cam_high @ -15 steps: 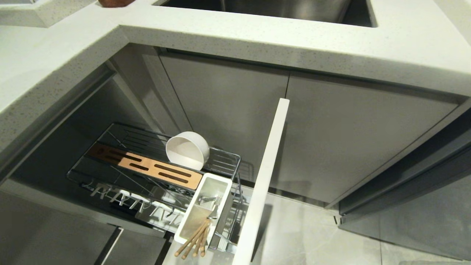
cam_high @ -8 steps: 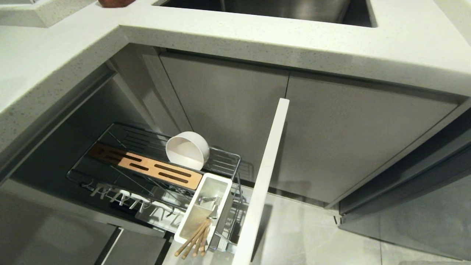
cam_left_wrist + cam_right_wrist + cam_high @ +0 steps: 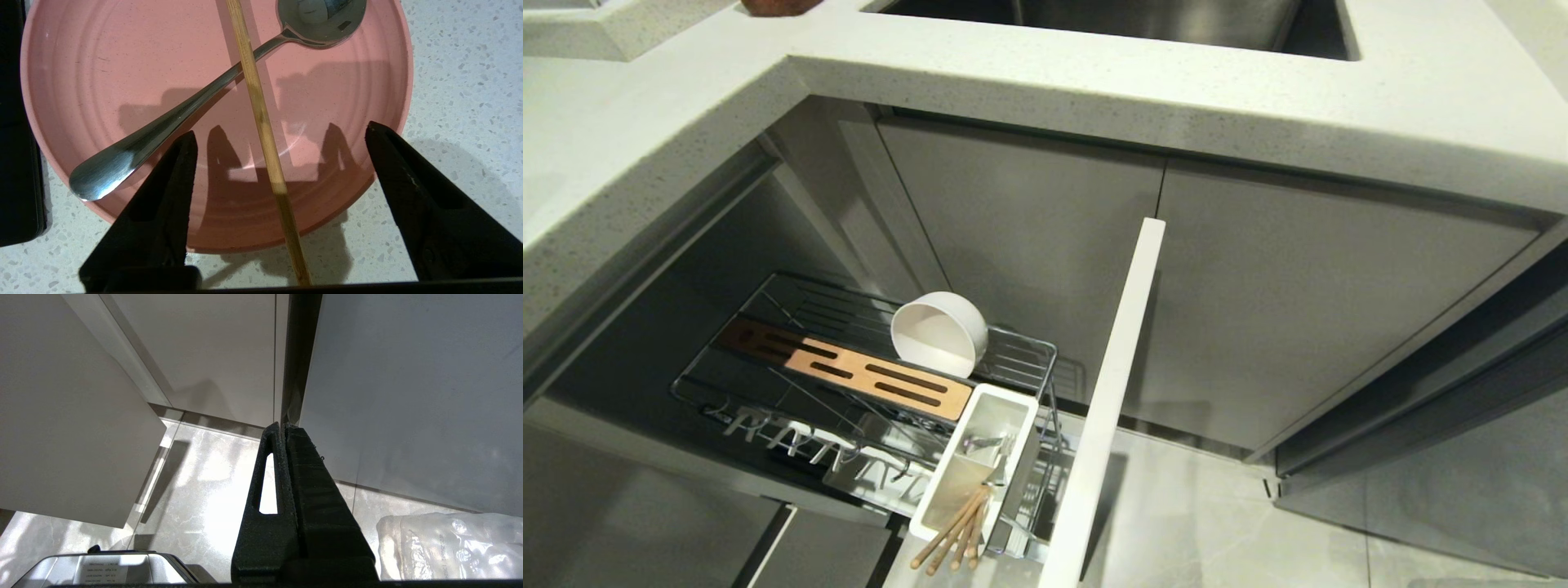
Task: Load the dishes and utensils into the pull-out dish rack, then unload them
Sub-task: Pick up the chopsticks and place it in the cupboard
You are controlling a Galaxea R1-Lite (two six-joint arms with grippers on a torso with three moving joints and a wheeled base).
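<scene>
On the speckled worktop [image 3: 461, 81], directly below the left gripper [image 3: 280, 134] with jaws spread wide and empty: matte pink plate [image 3: 122, 61], round-ribbed, carrying a shiny metal spoon [image 3: 171, 118] crossed by one thin wooden chopstick [image 3: 261, 118]. Right gripper [image 3: 284, 430] pressed together near the floor.

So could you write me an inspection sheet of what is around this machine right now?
Surface: speckled white stone countertop.
Job's things: flat pink plate carrying shiny metal spoon and one light-wood chopstick; round cream-white bowl tilted in chrome wire pull-out rack; more wooden chopsticks in white rectangular caddy.
Clutter: clear plastic bag on floor.
Grippers: left end effector open above plate; right end effector shut, parked near floor.
Cables: nothing seen.
Surroundings: steel sink, grey cabinet doors.
</scene>
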